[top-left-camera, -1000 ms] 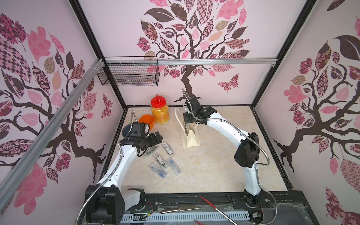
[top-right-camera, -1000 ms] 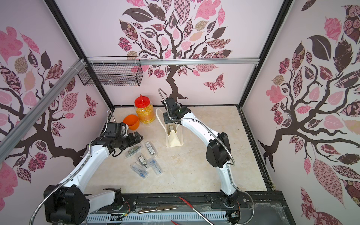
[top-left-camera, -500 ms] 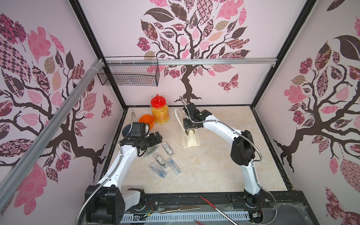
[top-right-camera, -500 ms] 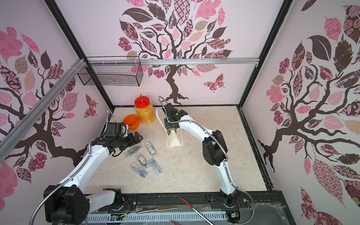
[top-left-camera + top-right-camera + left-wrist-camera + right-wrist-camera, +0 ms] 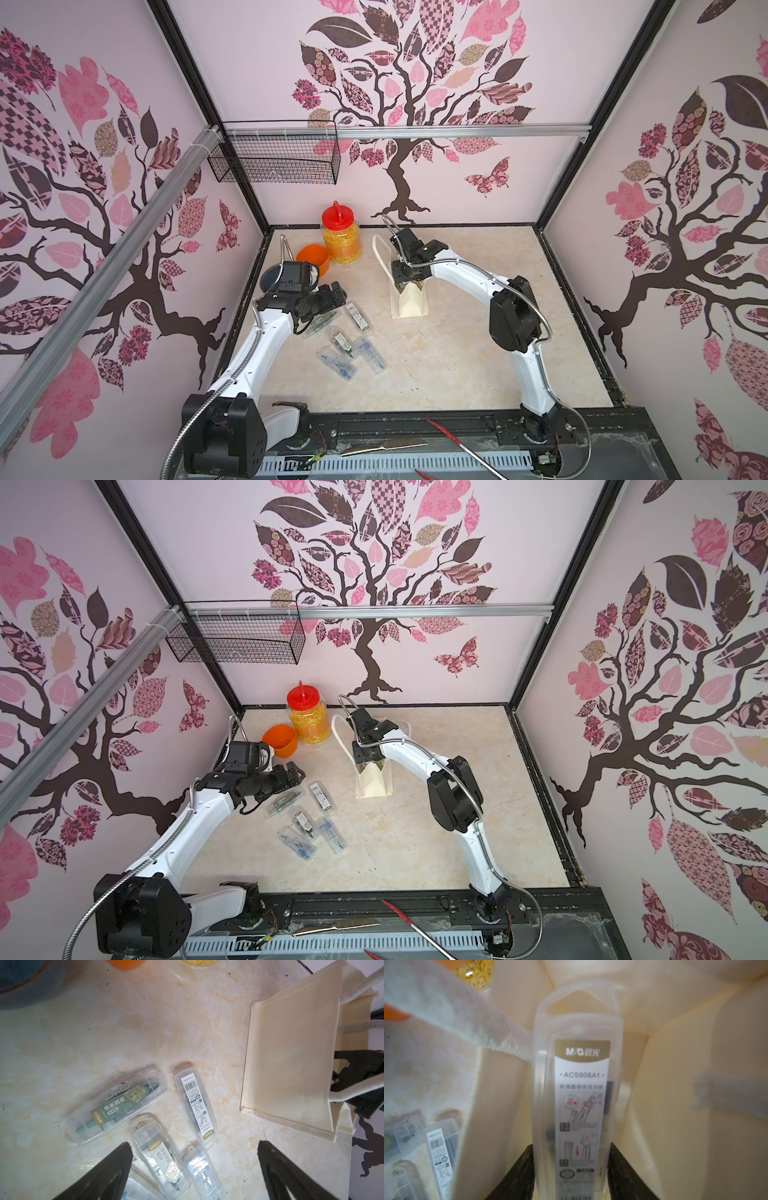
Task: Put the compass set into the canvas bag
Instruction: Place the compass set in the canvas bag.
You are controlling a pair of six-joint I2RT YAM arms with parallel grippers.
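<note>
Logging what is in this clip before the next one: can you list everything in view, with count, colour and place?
canvas bag: one, cream, standing mid-table
held compass set: one, clear case, in the bag's mouth
loose compass sets: five, clear cases, lying on the table near the left arm
jar: one, red lid, yellow contents, table's back edge
cup: one, orange, beside the jar
bowl: one, dark blue-grey, partly hidden behind the left arm
wire basket: one, black, on the back wall
table: one, beige marble
left gripper: open, above the loose sets
right gripper: shut on the held compass set
</note>
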